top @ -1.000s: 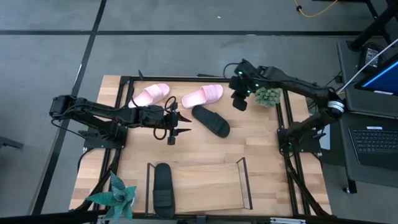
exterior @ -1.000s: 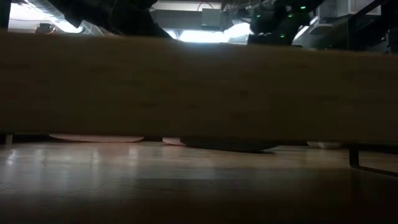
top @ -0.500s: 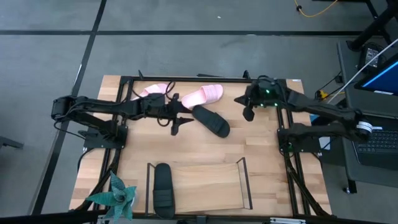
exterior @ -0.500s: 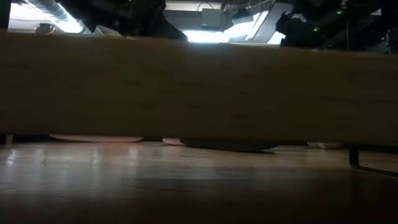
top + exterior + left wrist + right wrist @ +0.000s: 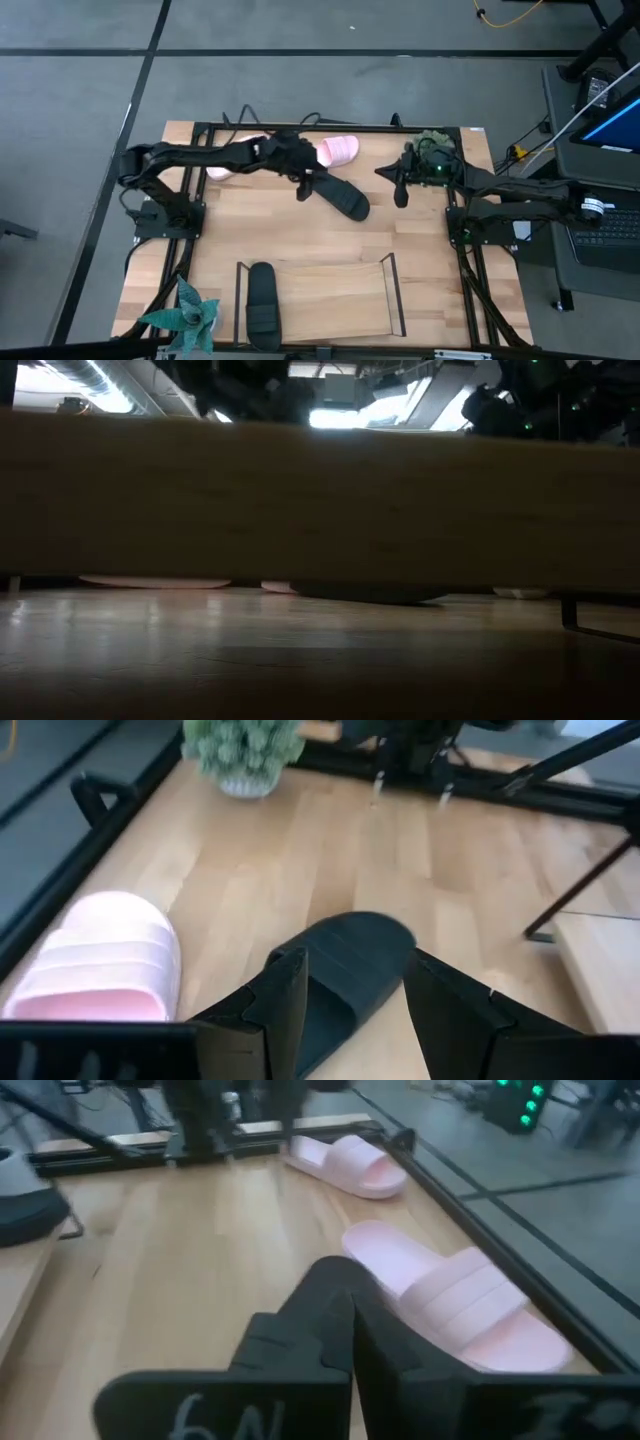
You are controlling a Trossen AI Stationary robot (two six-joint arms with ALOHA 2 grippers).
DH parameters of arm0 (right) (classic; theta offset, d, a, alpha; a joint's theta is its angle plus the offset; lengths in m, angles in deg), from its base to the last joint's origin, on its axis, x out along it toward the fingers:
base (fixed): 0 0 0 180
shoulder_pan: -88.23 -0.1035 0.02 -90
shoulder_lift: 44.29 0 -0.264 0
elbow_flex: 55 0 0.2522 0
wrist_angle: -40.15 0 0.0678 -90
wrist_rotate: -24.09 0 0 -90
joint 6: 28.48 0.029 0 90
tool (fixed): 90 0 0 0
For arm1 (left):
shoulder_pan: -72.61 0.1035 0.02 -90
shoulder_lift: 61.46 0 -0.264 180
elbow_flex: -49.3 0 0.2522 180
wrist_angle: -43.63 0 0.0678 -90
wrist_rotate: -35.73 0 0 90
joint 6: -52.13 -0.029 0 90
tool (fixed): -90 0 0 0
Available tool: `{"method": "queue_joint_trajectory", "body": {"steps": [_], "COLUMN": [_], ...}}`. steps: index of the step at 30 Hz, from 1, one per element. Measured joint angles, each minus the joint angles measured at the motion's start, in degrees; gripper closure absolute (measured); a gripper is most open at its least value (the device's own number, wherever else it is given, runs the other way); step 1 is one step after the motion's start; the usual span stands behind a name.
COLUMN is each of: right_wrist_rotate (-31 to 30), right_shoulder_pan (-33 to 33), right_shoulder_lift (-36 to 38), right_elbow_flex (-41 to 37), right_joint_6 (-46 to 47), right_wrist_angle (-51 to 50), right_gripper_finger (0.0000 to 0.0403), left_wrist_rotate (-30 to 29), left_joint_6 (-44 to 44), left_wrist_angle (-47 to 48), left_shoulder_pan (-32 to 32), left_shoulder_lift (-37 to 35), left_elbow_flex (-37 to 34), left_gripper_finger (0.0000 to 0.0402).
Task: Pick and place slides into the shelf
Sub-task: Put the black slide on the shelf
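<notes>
The bench (image 5: 420,250) has a light wooden top, bordered by a black frame (image 5: 300,127) and standing on a grey floor (image 5: 300,40) crossed by dark lines. A small bushy green plant (image 5: 243,742) in a pale pot sits near the bench's far right corner, and a spiky teal-green plant (image 5: 186,312) sits at the near left corner. Off the bench's right side stand a laptop (image 5: 603,225) and a lit blue screen (image 5: 618,125), and a yellow cable (image 5: 510,14) lies on the floor beyond.

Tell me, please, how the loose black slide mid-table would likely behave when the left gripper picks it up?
The black slide looks foam-like, so probably light with some give. It lies flat on its sole, so it is unlikely to roll. The open left gripper is still well above it; gripped at one end, it may droop.
</notes>
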Motion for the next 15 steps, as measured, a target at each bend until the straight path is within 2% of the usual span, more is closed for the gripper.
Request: {"method": "queue_joint_trajectory", "body": {"steps": [4,11,15], "right_wrist_rotate": [0.25,0.23,5.78], "right_shoulder_pan": [-1.34,-2.29,-2.5], "right_shoulder_lift": [0.02,0.02,0.02], "right_elbow_flex": [-3.37,-4.19,-4.19], "right_joint_6": [-1.32,-2.6,-2.83], "right_wrist_angle": [5.37,6.74,6.5], "right_gripper_finger": [0.0401,0.0401,0.0398], "left_wrist_rotate": [2.28,6.41,6.62], "left_joint_6": [-0.2,0.1,0.12], "left_wrist_angle": [1.07,3.97,4.75], "left_shoulder_pan": [1.33,3.23,3.44], "left_shoulder_lift": [5.07,10.5,12.33], "left_elbow_flex": [3.64,8.64,11.08], "left_gripper_finger": [0.0244,0.0244,0.0244]}}
